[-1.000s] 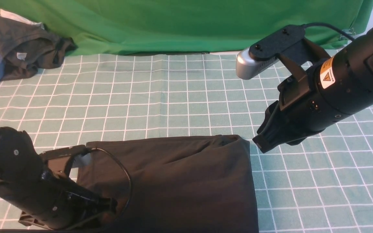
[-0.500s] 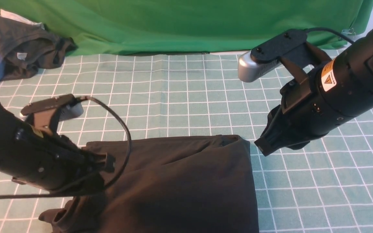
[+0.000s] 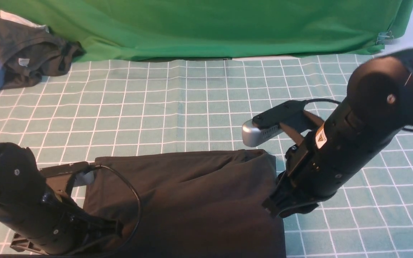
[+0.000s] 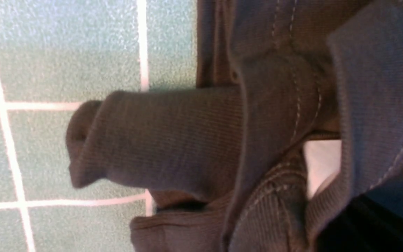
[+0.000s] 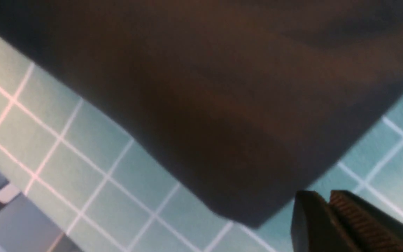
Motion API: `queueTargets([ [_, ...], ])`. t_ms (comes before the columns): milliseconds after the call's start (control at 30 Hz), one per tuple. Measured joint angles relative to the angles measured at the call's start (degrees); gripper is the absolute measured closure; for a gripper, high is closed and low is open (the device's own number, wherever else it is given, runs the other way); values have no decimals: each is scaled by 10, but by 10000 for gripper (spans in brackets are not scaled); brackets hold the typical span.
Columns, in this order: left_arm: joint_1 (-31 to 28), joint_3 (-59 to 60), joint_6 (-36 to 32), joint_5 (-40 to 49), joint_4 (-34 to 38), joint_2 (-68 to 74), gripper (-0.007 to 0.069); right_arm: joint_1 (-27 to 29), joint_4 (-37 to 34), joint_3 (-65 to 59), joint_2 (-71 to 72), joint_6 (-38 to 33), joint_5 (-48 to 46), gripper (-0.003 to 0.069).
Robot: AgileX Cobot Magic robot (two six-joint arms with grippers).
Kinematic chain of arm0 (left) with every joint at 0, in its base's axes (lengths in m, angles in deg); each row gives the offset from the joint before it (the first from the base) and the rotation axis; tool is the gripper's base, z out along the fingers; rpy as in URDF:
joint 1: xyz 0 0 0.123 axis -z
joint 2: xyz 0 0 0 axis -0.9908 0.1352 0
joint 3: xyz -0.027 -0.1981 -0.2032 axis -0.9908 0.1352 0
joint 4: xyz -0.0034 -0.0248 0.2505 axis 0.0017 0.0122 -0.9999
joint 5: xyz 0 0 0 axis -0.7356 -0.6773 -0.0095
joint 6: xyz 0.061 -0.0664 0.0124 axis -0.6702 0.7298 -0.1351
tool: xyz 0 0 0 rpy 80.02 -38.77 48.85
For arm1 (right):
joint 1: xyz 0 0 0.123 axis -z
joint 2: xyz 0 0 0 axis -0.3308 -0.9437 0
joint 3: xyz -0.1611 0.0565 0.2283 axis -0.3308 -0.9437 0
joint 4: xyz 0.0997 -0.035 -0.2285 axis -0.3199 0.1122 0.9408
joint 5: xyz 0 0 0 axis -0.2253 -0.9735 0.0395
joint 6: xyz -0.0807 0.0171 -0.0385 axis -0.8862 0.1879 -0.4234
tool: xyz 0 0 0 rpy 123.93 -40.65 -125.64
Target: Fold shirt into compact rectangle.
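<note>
Beside the right edge of the shirt (image 3: 199, 200), above the mat (image 3: 192, 107), the right gripper (image 3: 271, 209) has dropped, jaws together, empty; the closed left gripper (image 3: 115, 229), hold unclear, returns to the shirt's left corner, likely readying another fold.

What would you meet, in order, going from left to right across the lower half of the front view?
Black left robot arm → flat-lying black fabric shirt → black right gripper at the shirt's edge → bare teal cloth mat with white grid lines.
</note>
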Motion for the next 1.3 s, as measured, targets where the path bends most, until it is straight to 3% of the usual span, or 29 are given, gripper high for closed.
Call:
queueTargets([
  [500, 0, 0, -25, -22, 44, -7, 618, -21, -45, -75, -72, -29, 71, 587],
  [867, 0, -7, -27, 3, 48, -7, 618, -15, 40, -83, -35, 18, 42, 631],
  [967, 0, -27, -32, 35, 46, -16, 618, 10, 59, -53, 15, 24, 36, 631],
  [1167, 0, -85, -36, 58, 41, -86, 618, 122, 53, 34, 28, 14, 10, 627],
  [1233, 0, -98, -36, 57, 42, -114, 618, 149, 23, 58, 5, -4, 4, 592],
  [1300, 0, -104, -36, 57, 40, -136, 618, 157, -6, 75, -24, -23, 2, 512],
])
